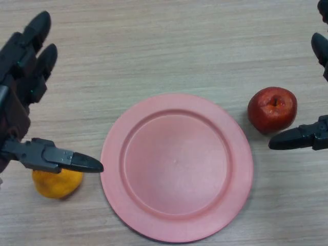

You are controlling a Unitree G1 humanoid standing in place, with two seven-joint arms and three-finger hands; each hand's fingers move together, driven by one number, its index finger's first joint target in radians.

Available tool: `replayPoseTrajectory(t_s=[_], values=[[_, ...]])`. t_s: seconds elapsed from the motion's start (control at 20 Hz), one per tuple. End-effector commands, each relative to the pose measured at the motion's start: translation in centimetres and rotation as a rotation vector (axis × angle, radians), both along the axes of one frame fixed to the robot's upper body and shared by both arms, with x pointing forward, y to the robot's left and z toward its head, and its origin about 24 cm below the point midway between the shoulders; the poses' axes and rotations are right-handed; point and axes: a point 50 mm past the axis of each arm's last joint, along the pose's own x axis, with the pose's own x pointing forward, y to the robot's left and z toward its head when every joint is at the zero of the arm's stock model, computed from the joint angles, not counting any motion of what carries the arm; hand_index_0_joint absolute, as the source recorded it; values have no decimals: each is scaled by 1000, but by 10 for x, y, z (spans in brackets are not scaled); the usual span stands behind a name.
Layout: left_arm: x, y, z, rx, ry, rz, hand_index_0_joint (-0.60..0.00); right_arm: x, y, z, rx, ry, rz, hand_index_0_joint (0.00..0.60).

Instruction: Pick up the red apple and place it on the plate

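Reach step: the right hand (312, 136) – fingers spread wide – hovers high near the red apple (272, 108) beside the pink plate (177, 225), untouched; closing comes next, the left hand (23, 97) idle, open.

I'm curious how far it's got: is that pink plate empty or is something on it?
Empty. The pink plate shows only bare surface; the red apple sits on the table to its right.
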Motion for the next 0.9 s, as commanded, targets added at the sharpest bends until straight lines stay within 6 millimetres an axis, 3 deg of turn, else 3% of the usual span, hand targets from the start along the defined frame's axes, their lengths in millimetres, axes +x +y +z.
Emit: replayPoseTrajectory(t_s=[0.05, 0.3, 0.5, 0.7, 0.9], values=[[-14, 9, 31, 56, -204, 63, 0, -9, -3, 36, -72, -271, -29, 0], [-17, 11, 31, 49, -180, 82, 0, -1, -4, 30, -105, -278, -3, 0], [-20, 11, 36, 51, -195, 83, 0, 19, -14, 22, -151, -341, -9, 0], [-20, 14, 37, 56, -203, 95, 0, 47, -25, -1, -224, -351, -28, 0], [-23, 16, 40, 49, -215, 109, 0, 76, -31, -31, -312, -251, -37, 0]])
